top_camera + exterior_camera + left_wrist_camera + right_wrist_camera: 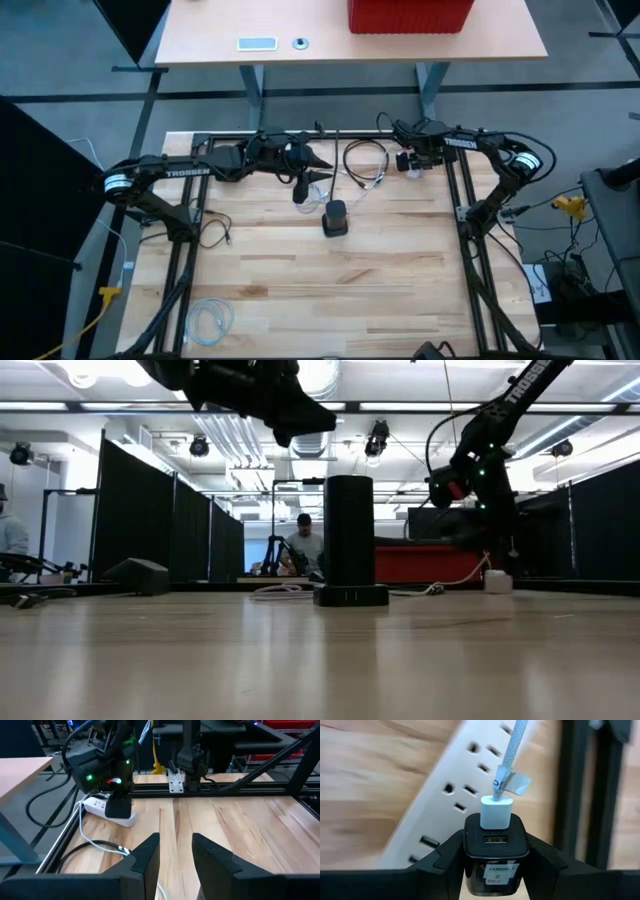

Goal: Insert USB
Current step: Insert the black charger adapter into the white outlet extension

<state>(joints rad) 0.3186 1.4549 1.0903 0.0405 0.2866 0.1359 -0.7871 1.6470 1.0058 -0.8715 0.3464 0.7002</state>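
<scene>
Closest to the lens, in the right wrist view, a black USB charger block (496,851) sits clamped between the right gripper's (495,865) fingers, grasping it on both sides. White USB plug (496,812) with a braided cable (514,746) occupies the block's upper port; a second port below it shows free. Behind the block lies a white power strip (445,800) on the wood. A red container appears on the far desk in the high view.

Left gripper (176,855) hangs released, fingers apart with nothing between them, above the table's rear middle. Its wrist view shows the right arm's gripper and power strip (107,810) farther off, near the frame rail.

Surface: a pale wooden table (330,290) within a black frame. From above, a black cylindrical tower (335,218) stands near centre, a looped cable (362,165) behind it, a coiled white cable (210,318) at the near left corner. The low view shows the room: dark partitions and a seated person (303,545) beyond the tower (349,538).
</scene>
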